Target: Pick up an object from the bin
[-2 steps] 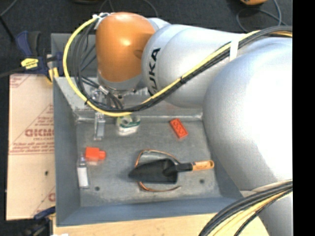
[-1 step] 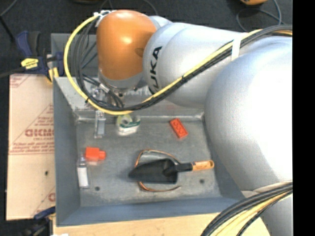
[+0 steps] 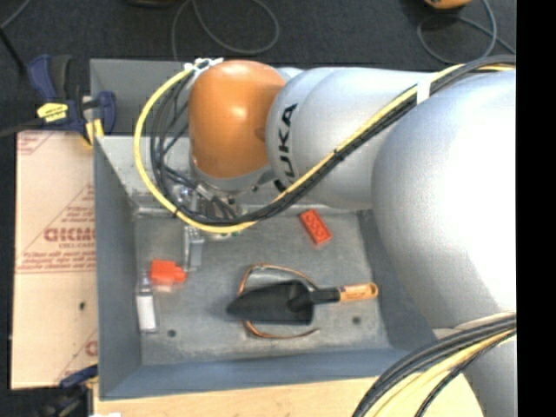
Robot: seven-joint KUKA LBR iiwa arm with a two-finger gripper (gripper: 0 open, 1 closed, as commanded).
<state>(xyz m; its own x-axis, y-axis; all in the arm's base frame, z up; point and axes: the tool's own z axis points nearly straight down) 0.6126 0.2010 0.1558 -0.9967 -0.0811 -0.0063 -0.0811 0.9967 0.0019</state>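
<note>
Tool (image 3: 193, 248) of the silver arm (image 3: 365, 146) hangs low in the left half of the grey bin (image 3: 113, 259), under the rounded orange cover (image 3: 228, 115) on the wrist and a loop of yellow and black cables (image 3: 152, 120). Whether it is spread or pressed together cannot be told. Just near and left of its tip lies a small orange block (image 3: 167, 273), squat and bright, resting on the bin floor close to the left wall; whether the two touch is unclear. Beside the block, nearer and further left, lies a small pale stick-like piece (image 3: 146, 307). Toward the middle lies a black scoop (image 3: 274, 302), its orange handle pointing right, with a thin brown cord (image 3: 257, 268) looping round it. A red-orange brick (image 3: 315, 227) lies farther back, well right of the tool.
</note>
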